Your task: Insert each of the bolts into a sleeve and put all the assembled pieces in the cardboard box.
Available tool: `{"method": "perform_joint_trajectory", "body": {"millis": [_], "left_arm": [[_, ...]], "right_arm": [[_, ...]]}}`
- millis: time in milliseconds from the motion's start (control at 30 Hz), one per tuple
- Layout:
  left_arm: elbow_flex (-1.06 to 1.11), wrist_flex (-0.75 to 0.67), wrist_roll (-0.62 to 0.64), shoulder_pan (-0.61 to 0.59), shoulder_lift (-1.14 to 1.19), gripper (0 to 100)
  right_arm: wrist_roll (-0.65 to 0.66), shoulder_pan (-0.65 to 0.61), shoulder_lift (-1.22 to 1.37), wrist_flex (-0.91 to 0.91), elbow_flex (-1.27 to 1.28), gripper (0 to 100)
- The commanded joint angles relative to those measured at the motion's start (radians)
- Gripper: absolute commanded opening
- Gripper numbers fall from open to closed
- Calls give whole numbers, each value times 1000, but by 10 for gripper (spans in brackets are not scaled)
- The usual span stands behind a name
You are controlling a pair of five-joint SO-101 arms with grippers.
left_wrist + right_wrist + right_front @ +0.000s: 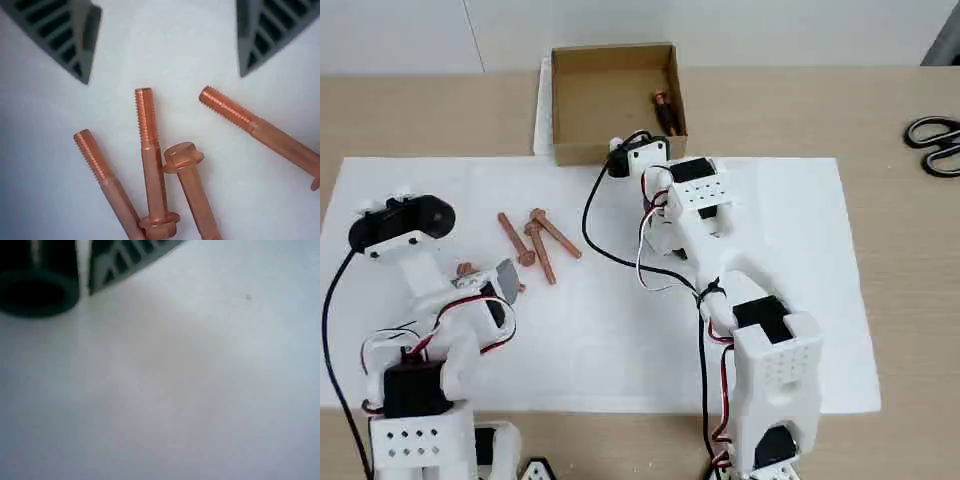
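left gripper (162, 72) jaws apart above copper-coloured flanged metal bolts (150, 165), left of centre in high view. stiff, light, slick, probably roll; pinch mid-shank. right gripper (638, 160): cannot tell.

Your left gripper (162, 75) hangs with jaws wide apart over four bolts (147, 150). Three of them lie crowded together, touching or nearly so, and the fourth bolt (260, 132) lies apart with room on both sides. Between the arms the sheet (590, 340) is open, crossed by a black cable (588, 230). The right arm (705, 195) stands at the box (580, 152) front wall, at its right end.
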Motion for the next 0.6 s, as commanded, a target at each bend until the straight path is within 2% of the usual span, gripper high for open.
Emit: {"method": "perform_joint_trajectory", "body": {"millis": [0,100,300,567], "left_arm": [[-5,-21,-11,-3,5,185],[-5,-21,-11,-3,5,185],[-5,-21,-11,-3,5,185],[-5,-21,-11,-3,5,185]], "right_arm": [[6,-18,8,12,-2,91],[6,-18,7,13,-2,0],[8,-13,4,101,-80,2],[0,-12,5,406,-468,2]]}}
